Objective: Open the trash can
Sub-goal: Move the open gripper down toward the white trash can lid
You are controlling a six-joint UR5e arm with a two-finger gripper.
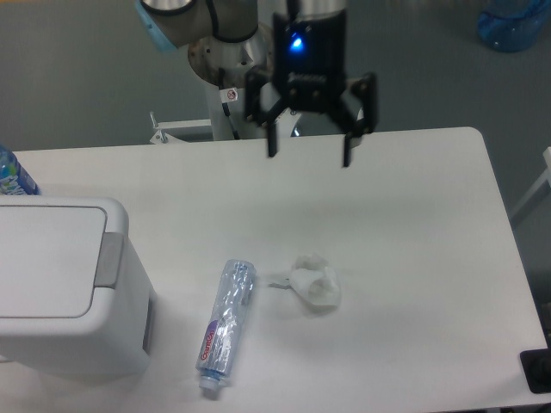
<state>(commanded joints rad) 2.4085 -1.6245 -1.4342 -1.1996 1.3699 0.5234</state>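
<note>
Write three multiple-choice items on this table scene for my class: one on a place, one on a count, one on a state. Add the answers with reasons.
1. Where is the bin?
A. left edge of the table
B. right edge
C. far corner

2. How many crushed bottles lie on the table?
A. none
B. one
C. three

3. The bin's lid is
A. off
B. raised
C. shut

Answers:
1 A: it stands at the table's left.
2 B: a single bottle lies beside a wad.
3 C: the lid lies flat, with the gripper far off, fingers apart.
</note>
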